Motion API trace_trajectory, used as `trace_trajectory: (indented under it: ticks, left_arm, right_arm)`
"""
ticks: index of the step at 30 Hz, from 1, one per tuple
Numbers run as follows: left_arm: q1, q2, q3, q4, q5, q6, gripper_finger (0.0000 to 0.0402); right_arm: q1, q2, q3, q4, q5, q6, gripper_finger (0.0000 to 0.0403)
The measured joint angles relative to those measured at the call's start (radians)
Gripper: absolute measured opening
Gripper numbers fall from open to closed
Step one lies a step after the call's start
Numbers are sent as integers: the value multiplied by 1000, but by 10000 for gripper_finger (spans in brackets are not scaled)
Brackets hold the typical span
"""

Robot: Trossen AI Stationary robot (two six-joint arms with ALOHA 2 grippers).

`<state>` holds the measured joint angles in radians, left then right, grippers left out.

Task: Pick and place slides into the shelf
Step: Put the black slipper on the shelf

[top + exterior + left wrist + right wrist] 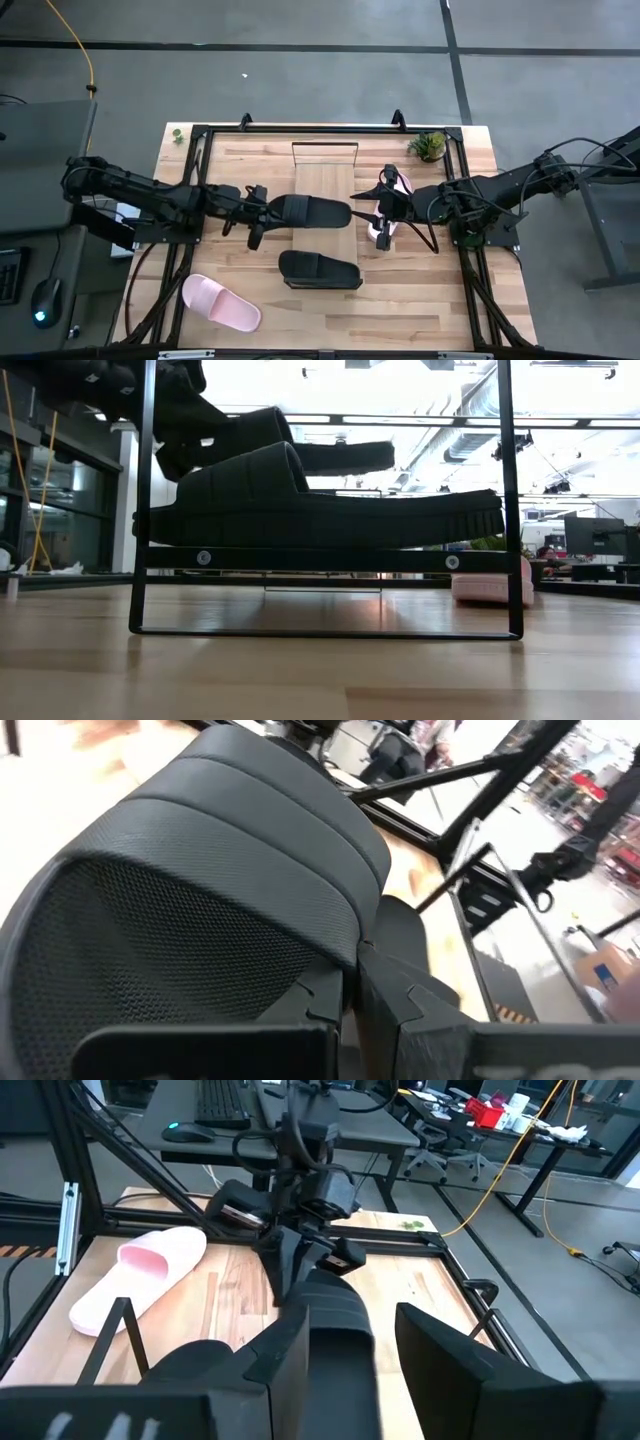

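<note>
Black slide [310, 211] carried above the shelf [322, 185] at tabletop centre.
Left gripper [262, 212] fingers are clamped on its strap; right gripper fingers are partly open. Level lowering is advised.

Both arms are matte black, built of tubular links joined by bulkier rounded joint housings. Black cables loop loosely along the left arm [150, 195] and the right arm [500, 190]. The left pincer [300, 1245] has two flat, angular black fingers below a blocky wrist with looped cabling. The right pincer's fingers [440, 1355] are broad, dark, flat-faced plates with squared edges.
</note>
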<state>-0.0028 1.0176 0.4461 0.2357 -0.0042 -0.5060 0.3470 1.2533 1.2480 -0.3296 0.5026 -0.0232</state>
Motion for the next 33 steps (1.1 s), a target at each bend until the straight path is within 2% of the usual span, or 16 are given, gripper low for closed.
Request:
trace_trajectory:
  ticks: [12,18,24,33]
  left_arm:
    - [-26,0,0,-21,-16,-27,3]
    - [-81,0,0,-19,-78,-26,3]
    - [-85,1,0,-12,-87,-26,3]
    - [-84,99,0,35,-87,-34,3]
  right_arm:
    - [0,0,0,1,0,0,142]
    - [0,0,0,1,0,1,142]
    - [0,0,0,2,0,16,142]
    - [0,0,0,3,0,17,142]
